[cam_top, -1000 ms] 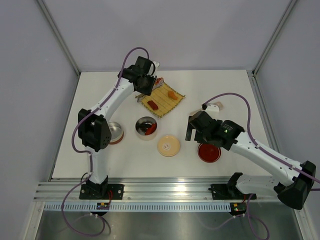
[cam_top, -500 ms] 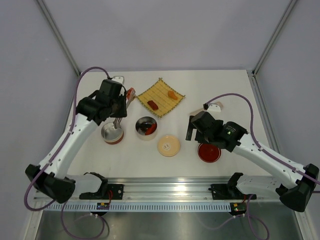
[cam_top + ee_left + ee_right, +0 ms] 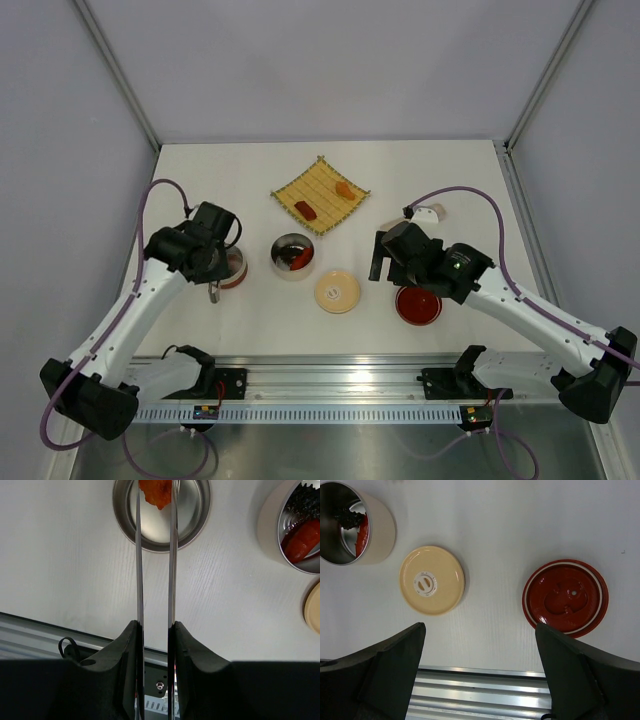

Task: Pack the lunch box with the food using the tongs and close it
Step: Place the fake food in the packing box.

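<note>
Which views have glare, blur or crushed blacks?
Top external: even soft light, sharp, shadows faint. Left wrist: tongs glint, fingers near-black. Right wrist: fingers dark and soft-edged, red lid sharp, slightly glossy.

Tins point(image 3: 276, 256) two; lids point(image 3: 338, 291) two; mat point(image 3: 325, 180) one; tongs point(image 3: 139, 555) one; food pieces point(image 3: 307, 209) five.

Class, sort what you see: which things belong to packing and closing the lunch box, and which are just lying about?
Belongs: lunch box, cream lid, tongs, left pincer holding them, orange food piece in the tongs, red piece and orange piece on the yellow mat.
Also belong: red-brown tin, red lid.
</note>
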You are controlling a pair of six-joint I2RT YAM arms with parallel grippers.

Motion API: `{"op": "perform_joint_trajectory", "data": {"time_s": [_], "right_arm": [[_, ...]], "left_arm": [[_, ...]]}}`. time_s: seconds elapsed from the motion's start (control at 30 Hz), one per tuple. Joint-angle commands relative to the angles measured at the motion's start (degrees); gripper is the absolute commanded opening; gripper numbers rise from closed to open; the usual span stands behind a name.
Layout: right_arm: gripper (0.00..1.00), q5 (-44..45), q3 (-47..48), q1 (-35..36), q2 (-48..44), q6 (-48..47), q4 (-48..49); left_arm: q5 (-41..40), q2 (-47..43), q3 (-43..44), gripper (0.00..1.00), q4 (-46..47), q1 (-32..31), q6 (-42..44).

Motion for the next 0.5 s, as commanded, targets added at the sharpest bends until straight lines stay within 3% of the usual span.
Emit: {"op": "perform_joint_trajectory", "data": {"time_s": [0.0,0.47], "right_arm": [[0.99,-0.04,0.23,0.25,0.28,-0.65,1.62],[0.99,-2.41,2.68,0.25,4.41,-2.41,2.94]], "left_arm": [[-2.82,-3.74,-0.87,0.02,0.13,0.26,-3.52],[0.79,-7.53,-7.21,0.02,1.89,0.43,-5.11]]}}
